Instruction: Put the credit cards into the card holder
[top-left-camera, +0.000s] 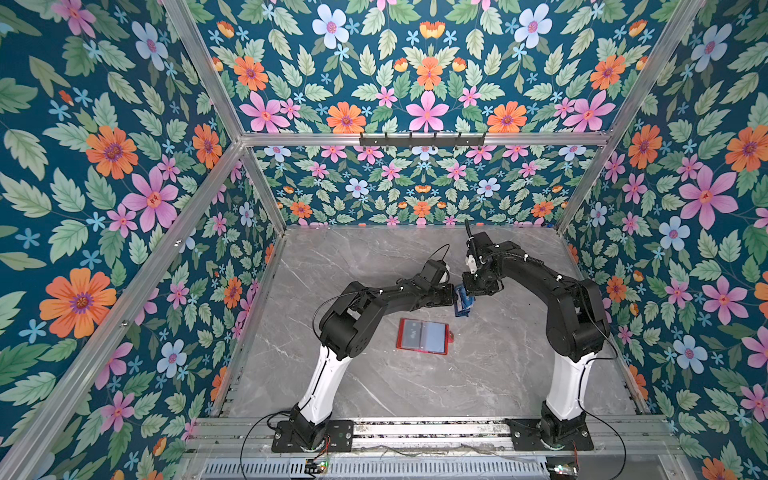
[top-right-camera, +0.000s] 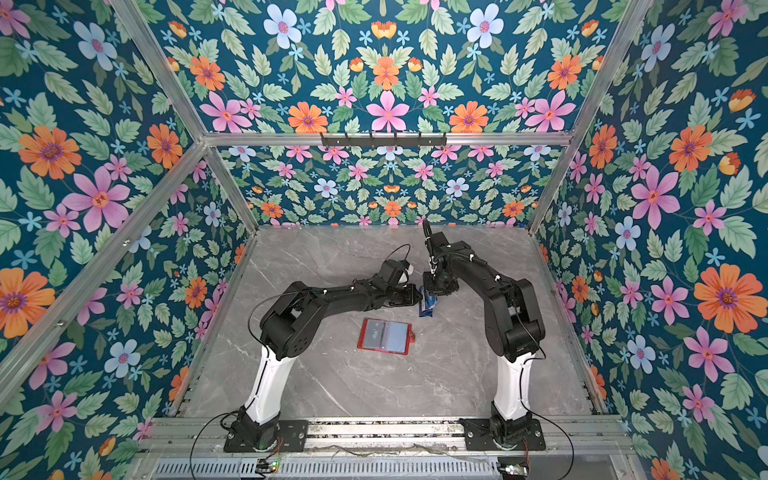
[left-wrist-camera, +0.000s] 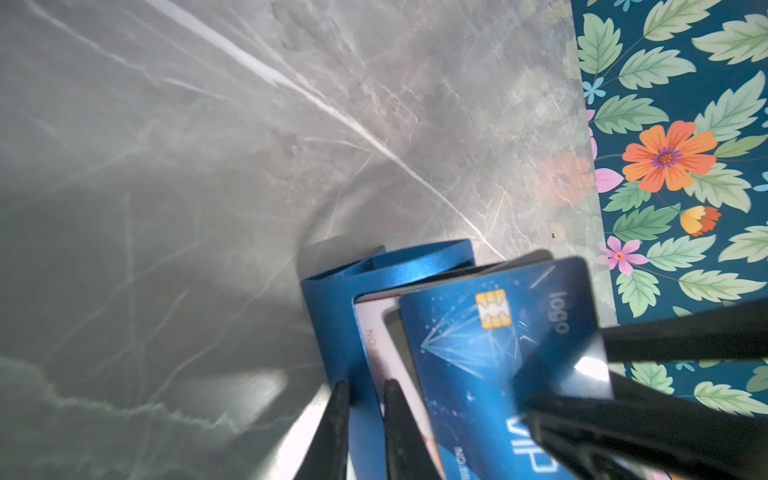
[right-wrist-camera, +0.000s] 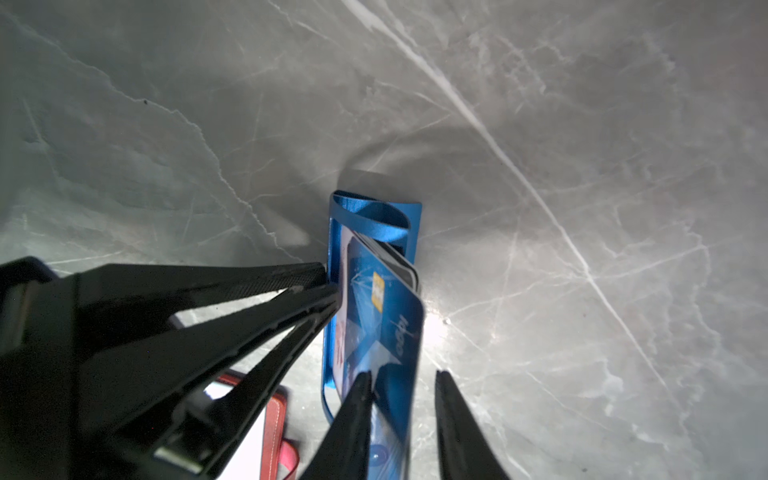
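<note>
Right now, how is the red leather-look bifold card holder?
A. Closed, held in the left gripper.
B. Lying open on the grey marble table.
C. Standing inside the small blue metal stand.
B: in both top views the red leather-look bifold card holder lies open and flat on the grey marble table, its inner side facing up.
</note>
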